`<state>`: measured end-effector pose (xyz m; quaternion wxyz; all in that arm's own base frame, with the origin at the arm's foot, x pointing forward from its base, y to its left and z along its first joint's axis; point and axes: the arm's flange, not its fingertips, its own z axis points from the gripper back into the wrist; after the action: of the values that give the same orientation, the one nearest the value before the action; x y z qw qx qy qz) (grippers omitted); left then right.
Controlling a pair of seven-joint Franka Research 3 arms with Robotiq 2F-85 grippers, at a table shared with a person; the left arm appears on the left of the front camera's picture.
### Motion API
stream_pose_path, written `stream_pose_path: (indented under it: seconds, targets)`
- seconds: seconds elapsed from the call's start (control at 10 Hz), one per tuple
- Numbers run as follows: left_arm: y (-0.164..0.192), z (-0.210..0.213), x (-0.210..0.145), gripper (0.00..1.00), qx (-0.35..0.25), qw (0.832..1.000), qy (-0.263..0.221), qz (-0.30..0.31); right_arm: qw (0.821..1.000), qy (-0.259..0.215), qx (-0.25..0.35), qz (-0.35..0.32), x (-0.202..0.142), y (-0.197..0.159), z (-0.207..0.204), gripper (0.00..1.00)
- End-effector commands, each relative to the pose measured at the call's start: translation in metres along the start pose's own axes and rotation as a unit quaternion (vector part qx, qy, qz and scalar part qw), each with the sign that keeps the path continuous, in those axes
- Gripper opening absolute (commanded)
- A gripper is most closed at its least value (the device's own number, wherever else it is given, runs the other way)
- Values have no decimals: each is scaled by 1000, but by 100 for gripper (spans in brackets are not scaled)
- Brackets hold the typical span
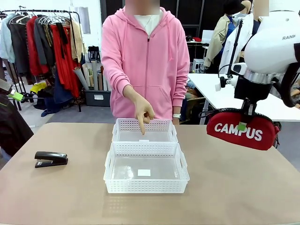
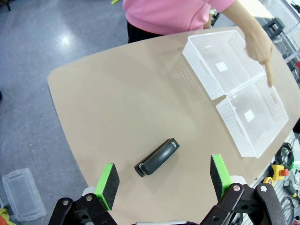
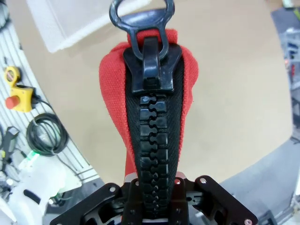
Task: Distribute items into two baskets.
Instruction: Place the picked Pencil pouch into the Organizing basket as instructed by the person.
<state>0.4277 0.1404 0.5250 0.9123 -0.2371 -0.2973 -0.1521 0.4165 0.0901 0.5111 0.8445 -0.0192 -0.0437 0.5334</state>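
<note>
- Right tool [image 1: 242,125] clamped on red CAMPUS pouch [image 1: 234,134], held aloft right of the near basket [image 1: 146,187], apparently for carrying over
- Left tool [image 2: 162,177], jaws apart, held still off to the side of black stapler [image 2: 157,157] on tabletop [image 2: 117,108]
- Person's hand [image 1: 143,114] points into far basket [image 1: 143,124], likely marking the destination
- Count: two baskets, two items, two tools

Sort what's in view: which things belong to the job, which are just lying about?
Job: red fabric CAMPUS zip pouch, black desk stapler, two white perforated plastic baskets.
Lying about: clothes rack in the background, clear plastic box on the floor.
</note>
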Motion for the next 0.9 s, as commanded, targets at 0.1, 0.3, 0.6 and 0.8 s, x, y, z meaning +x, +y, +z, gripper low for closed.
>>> stream_pose_path:
  seconds: [0.1,0.3,0.6,0.8]
  targets:
    - [0,1,0,100,-5,1000,-3,-1,998,-27,2,48,9,33,-8,0]
    - [0,1,0,100,-5,1000,-3,-1,997,-32,-7,71,20,56,-6,0]
    - [0,1,0,100,-5,1000,-3,-1,995,-36,0,94,24,82,-10,0]
    - [0,1,0,100,-5,1000,-3,-1,993,-36,-5,115,32,95,-11,0]
